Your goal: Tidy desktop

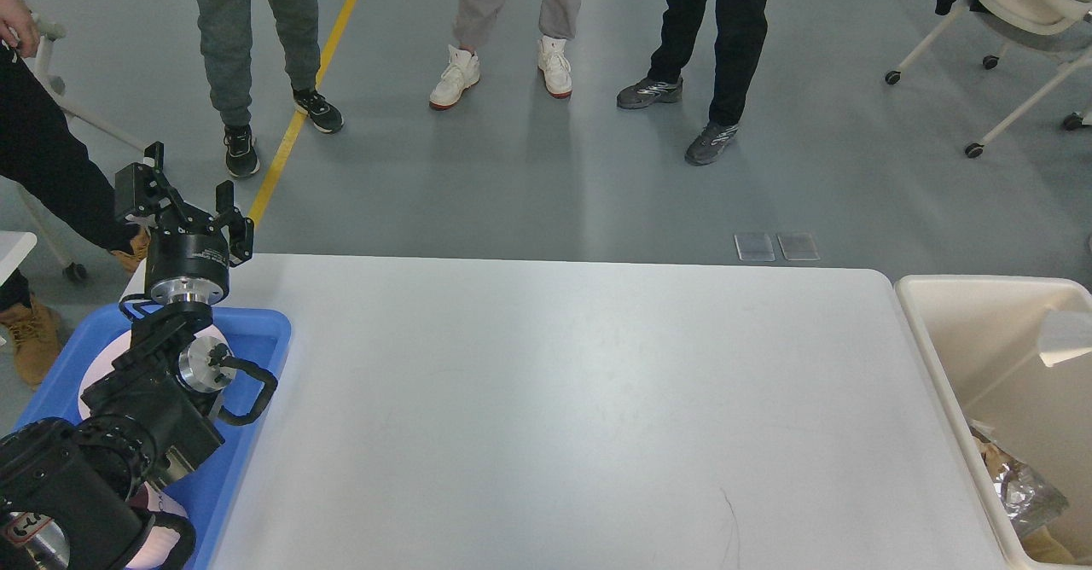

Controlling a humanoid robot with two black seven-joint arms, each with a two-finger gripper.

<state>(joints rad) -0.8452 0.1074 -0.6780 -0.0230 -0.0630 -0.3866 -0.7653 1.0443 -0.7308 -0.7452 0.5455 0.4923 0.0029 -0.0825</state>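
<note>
Desk (554,399), a large white matte tabletop with rounded corners, fills the view: rigid, heavy, smooth, nothing loose to grasp. Left gripper (183,194) hovers wide open above its far-left corner, empty.

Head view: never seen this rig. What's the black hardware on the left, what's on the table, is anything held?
This single picture comes from the robot's own head, looking forward and down. The black hardware is its left arm, ending in a two-finger claw with fingers spread and nothing between them. The right arm is out of view. The desktop is a wide white tabletop. At its left sits a blue tray holding something pale and round, mostly hidden by the arm. At the right stands a cream bin with crumpled foil-like trash inside. People's legs stand beyond the table.
</note>
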